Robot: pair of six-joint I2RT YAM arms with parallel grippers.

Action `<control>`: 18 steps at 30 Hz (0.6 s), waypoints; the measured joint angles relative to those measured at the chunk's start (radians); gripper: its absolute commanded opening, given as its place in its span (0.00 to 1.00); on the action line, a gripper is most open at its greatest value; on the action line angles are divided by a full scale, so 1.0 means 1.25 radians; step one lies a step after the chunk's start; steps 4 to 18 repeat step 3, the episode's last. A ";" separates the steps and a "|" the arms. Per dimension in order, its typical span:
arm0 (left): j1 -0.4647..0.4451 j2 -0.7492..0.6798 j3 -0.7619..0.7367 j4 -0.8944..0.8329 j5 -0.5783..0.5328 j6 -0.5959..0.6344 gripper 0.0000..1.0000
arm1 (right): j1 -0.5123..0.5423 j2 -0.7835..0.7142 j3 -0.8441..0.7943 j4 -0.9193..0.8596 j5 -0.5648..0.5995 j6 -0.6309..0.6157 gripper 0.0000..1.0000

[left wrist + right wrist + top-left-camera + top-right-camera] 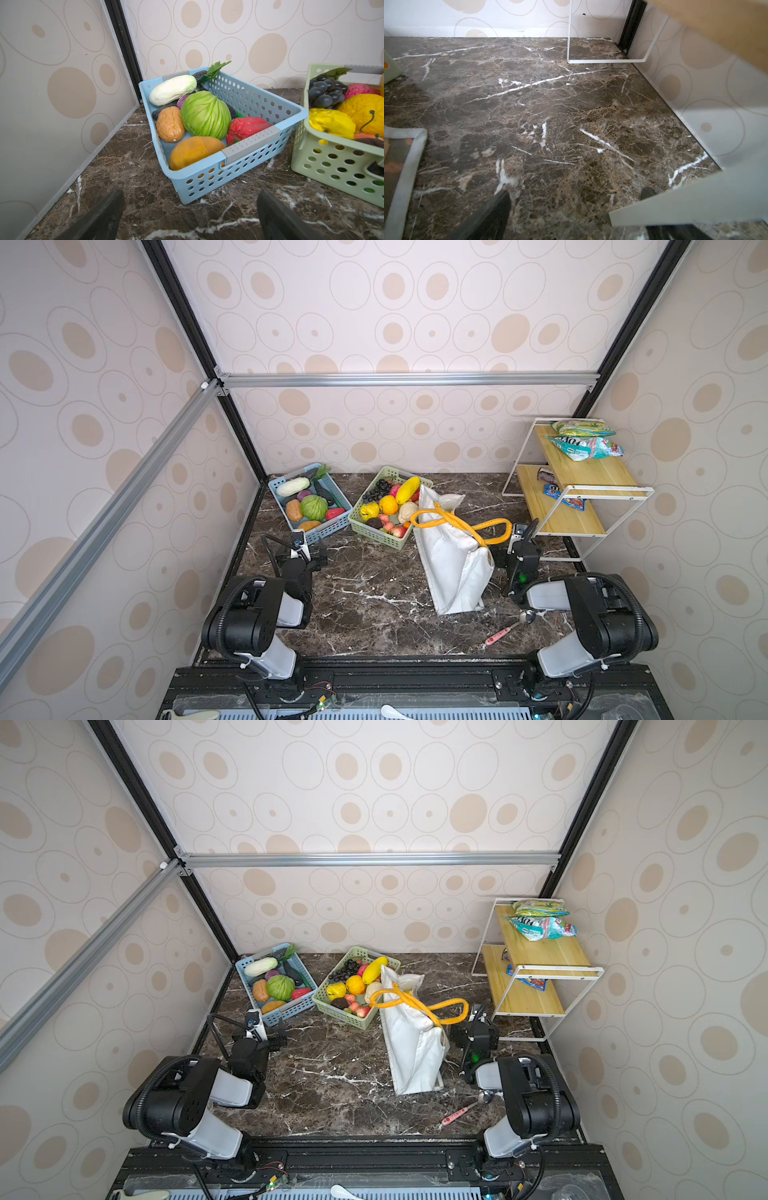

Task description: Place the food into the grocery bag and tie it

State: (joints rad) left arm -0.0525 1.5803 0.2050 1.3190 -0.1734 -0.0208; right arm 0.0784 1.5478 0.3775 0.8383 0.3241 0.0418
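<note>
Though the teal snack packet (586, 448) on the wooden shelf (598, 477) bears white lettering, it is too small to read. Toy produce (205, 114) fills the blue basket (239, 172) and green basket (374, 533). The white grocery bag (451, 564) sits just beside them on the dark, white-veined marble counter (365, 601), walled by beige-oval wallpaper (415, 302). Both the left pincer (191, 216) and right pincer (576, 195) gape wide, empty.

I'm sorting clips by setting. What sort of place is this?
Likely a mock kitchen or pantry set inside a robot test booth: marble-look countertop, a blue perforated basket of toy produce, a two-tier wooden shelf with snack packets, and aluminium framing around wallpapered panels.
</note>
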 measured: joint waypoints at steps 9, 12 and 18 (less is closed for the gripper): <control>0.000 0.000 0.002 0.002 0.001 0.000 0.99 | 0.000 0.000 0.001 -0.003 0.002 -0.001 0.99; 0.000 0.000 0.002 0.002 0.001 0.000 0.99 | 0.000 0.000 0.001 -0.003 0.002 -0.001 0.99; 0.000 0.000 0.002 0.002 0.001 0.000 0.99 | 0.000 0.000 0.001 -0.003 0.002 -0.001 0.99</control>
